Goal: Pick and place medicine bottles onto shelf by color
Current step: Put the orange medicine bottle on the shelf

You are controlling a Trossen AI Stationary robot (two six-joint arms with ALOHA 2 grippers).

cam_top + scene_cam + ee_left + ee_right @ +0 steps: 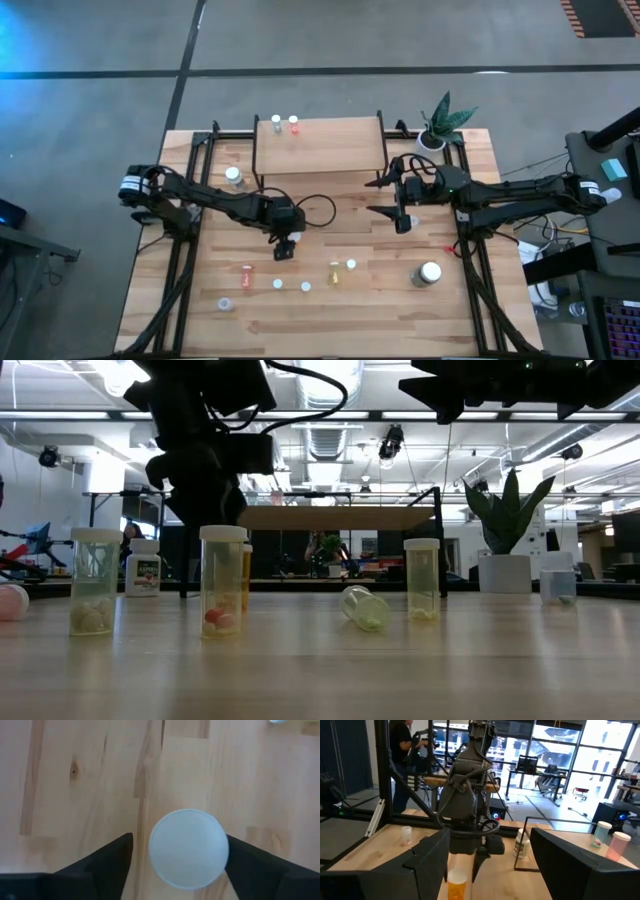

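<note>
Above tabletop, high view: left hand [284, 250] hovers mid-tabletop; shelf [320, 145] holds two bottles; bottle under it partly hidden.
Low view: bottle [222, 580] behind arm; contact unclear.
Left wrist view: fingers [107, 862] spread, flanking cap [189, 848]; off-centre closing could topple it.
Right wrist view: right hand [490, 855] open, idle.

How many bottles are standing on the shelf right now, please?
2: a white-capped bottle and a pinkish bottle, side by side at the back edge of the shelf, near its left end. From above, none seems hidden.
</note>
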